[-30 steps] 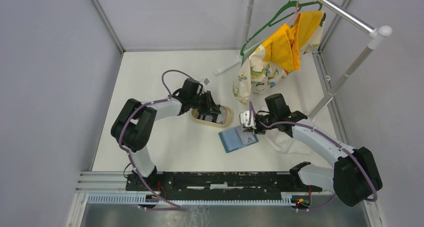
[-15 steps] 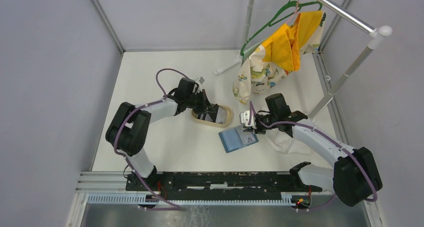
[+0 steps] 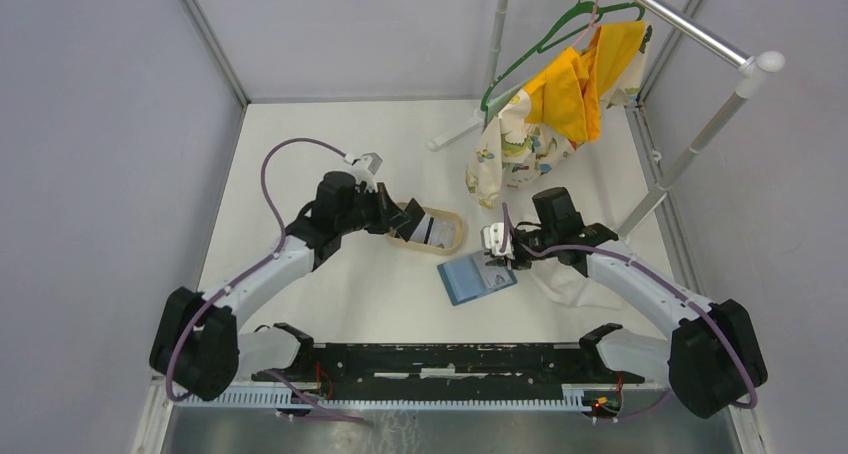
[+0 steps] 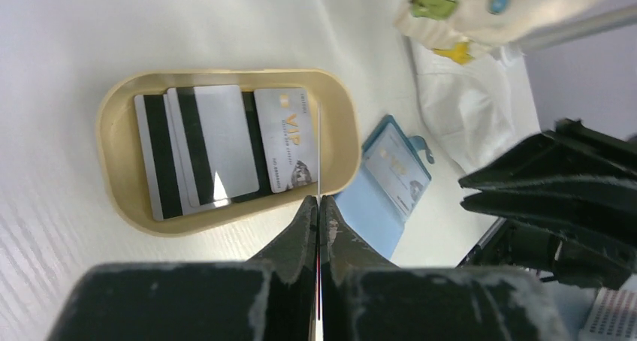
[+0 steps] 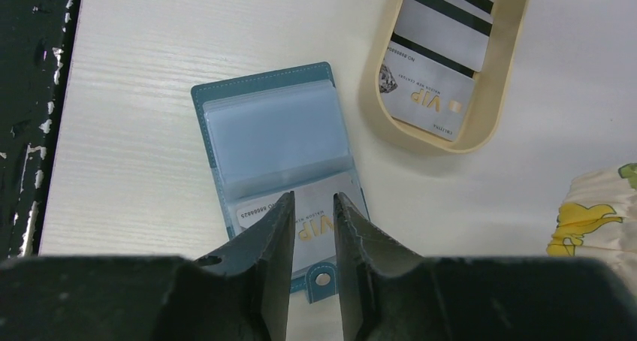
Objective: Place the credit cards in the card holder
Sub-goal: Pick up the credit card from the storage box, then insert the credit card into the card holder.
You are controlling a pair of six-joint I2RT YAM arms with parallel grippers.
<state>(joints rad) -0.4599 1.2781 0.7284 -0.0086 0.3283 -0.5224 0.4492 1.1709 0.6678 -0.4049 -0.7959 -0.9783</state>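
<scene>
While the outstretched left gripper [image 4: 318,201] pinches a thin pale card [image 4: 319,146] edge-on above the tan oval tray [image 4: 109,153], the right gripper [image 5: 314,200], jaws barely parted, hangs over the open blue wallet [image 5: 270,131] alongside.

"vip" on tray card [image 4: 285,138], "vip" on card [image 5: 315,224] in card holder [image 5: 263,131]

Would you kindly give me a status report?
Left claw shut on a card, edge-on by the tan tray. Right claw slightly open over the open card holder, VIP card inside. More cards in tray; nothing between tray and holder.
</scene>
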